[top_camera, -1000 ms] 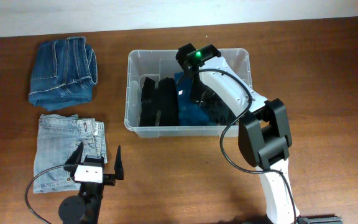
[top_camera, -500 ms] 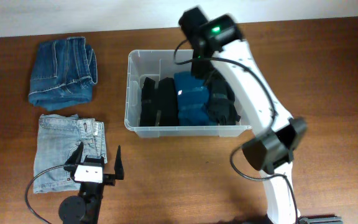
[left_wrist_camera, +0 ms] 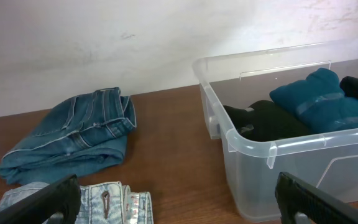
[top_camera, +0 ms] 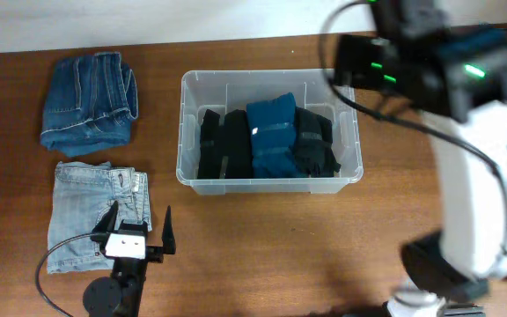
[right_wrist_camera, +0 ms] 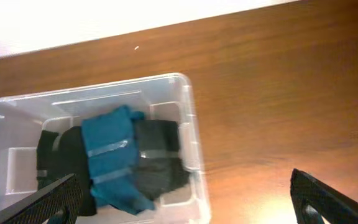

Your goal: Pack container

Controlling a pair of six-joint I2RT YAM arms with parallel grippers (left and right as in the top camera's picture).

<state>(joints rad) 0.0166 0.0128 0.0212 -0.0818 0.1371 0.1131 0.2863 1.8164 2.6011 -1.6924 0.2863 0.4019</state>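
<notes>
Tools both stand with jaws wide apart, holding nothing: your left tool (top_camera: 141,224) sits low near the front of the tabletop (top_camera: 262,255) beside the pale jeans (top_camera: 86,207), your right tool (right_wrist_camera: 188,202) hangs high by the right end of the container (top_camera: 183,132), which sits mid-tabletop holding black garments (top_camera: 223,145) and a teal garment (top_camera: 273,136). Bare wood lies right of it. The left wrist and overhead views show the wall (left_wrist_camera: 135,43) behind the dark jeans (left_wrist_camera: 73,140)

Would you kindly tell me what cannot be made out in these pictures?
Floor of the container: overhead, mostly covered by the folded clothes.
Light jeans: left wrist view, cut off by the bottom edge.
Right arm: overhead, motion-blurred, so its far end is indistinct.
</notes>
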